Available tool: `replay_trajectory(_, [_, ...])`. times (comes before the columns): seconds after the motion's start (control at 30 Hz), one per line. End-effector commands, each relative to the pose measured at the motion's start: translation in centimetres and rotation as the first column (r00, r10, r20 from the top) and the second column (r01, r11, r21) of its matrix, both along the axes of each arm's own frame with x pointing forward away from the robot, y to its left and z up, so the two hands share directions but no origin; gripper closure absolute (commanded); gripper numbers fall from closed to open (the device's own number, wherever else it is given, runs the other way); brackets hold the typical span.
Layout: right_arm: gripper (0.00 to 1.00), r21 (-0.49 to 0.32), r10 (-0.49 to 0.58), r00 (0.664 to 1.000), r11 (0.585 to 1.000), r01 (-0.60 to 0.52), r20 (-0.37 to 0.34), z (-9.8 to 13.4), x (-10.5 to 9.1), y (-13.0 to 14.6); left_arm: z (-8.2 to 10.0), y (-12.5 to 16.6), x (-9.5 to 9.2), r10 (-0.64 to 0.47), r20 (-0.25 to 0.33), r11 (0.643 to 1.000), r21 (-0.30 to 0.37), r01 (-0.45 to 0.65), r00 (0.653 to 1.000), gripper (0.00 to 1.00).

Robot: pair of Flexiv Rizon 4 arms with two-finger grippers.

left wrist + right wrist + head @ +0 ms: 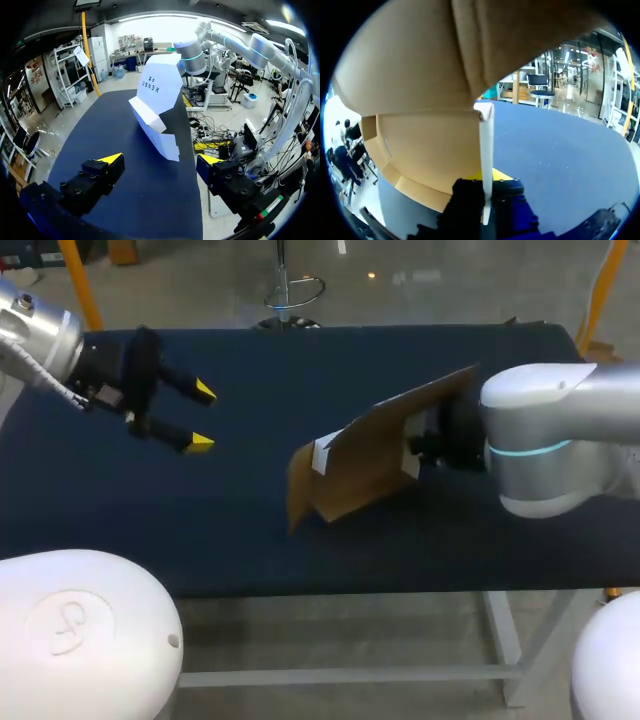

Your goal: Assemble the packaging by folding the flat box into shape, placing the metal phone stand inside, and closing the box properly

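Note:
The flat cardboard box [365, 455], brown inside and white outside, stands tilted on edge near the table's middle, partly folded. In the right wrist view my right gripper [486, 192] is shut on a thin white-edged flap [486, 145] of the box, and the brown panels [420, 75] fill the space ahead of it. My right arm [540, 430] comes in from the right of the box. My left gripper [202, 418] hangs open over the table's left part, well apart from the box. In its own view the left gripper [161, 162] faces the box's white side [157, 95]. No metal phone stand shows in any view.
The table is covered by a dark blue cloth [250, 530]. Bare cloth lies between my left gripper and the box, and in front of the box up to the near edge [330, 590].

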State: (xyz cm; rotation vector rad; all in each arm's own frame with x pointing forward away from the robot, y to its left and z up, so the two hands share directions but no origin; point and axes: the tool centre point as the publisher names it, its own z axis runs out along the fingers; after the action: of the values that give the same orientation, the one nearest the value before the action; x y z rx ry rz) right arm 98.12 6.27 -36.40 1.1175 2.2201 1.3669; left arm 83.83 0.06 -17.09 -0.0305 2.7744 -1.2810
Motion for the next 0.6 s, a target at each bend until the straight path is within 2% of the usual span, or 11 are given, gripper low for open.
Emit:
replay_trajectory(0.03, [1.00, -0.049, 0.127, 0.977, 0.989, -0.138, -0.171, 0.6, 0.6, -0.3, 0.3, 0.2, 0.4, -0.074, -0.066, 0.997, 0.006, 0.075, 0.995, 0.00])
replay_trajectory(0.33, [1.00, -0.049, 0.127, 0.977, 0.989, -0.138, -0.171, 0.6, 0.6, -0.3, 0.3, 0.2, 0.4, -0.074, -0.066, 0.997, 0.006, 0.075, 0.995, 0.00])
replay_trajectory(0.4, [1.00, -0.049, 0.127, 0.977, 0.989, -0.138, -0.171, 0.6, 0.6, -0.3, 0.3, -0.4, 1.0, -0.088, -0.052, 0.995, 0.042, 0.091, 0.995, 0.00])
replay_trajectory(0.43, [1.00, -0.081, 0.118, 0.975, 0.988, -0.135, -0.189, 0.7, 0.6, -0.3, 0.2, -0.6, 1.2, -0.114, -0.045, 0.992, 0.055, 0.116, 0.993, 0.00])
replay_trajectory(0.5, [1.00, -0.091, 0.133, 0.962, 0.983, -0.159, -0.239, 0.6, 0.9, -0.5, 0.1, -0.8, 1.6, -0.150, -0.025, 0.986, 0.073, 0.151, 0.988, 0.00])
replay_trajectory(0.6, [1.00, -0.105, 0.128, 0.946, 0.981, -0.165, -0.298, 0.5, 1.5, -1.2, -0.2, -0.8, 1.8, -0.135, 0.006, 0.985, 0.106, 0.134, 0.991, 0.00])
